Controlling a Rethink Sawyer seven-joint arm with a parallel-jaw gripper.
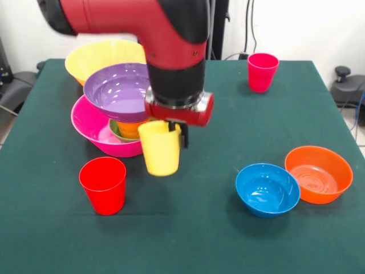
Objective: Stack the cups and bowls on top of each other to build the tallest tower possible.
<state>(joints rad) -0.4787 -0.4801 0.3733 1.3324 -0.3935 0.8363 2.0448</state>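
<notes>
1. The gripper [173,130] is closing its fingers over the rim of the yellow cup [161,148] and holding it clear of the green table [188,240], mouth up and tilting slightly
2. The cup is hanging just in front of the tower [117,114], which is sitting at the table's far side to the picture's left
3. The tower is resting on the big hot-pink bowl [94,128]; inside it the small green bowl [117,132] and something orange [130,129], perhaps a cup, are propping up the wide purple bowl [118,91], which is leaning toward the camera
4. The big orange-yellow bowl [100,57] is standing behind the pile; whether it is touching it I cannot tell
5. Still loose are the red cup [104,185] near the front, the crimson-pink cup [262,72] far off to the picture's right, and the blue bowl [267,189] sitting just beside the orange bowl [319,174]
6. The step in hand seems to be carrying the yellow cup to the pile
7. The next move is calling for lifting the cup above the purple rim, centring it over the bowl's floor and lowering it gently, since the tilting bowl is looking likely to shift or tip
</notes>
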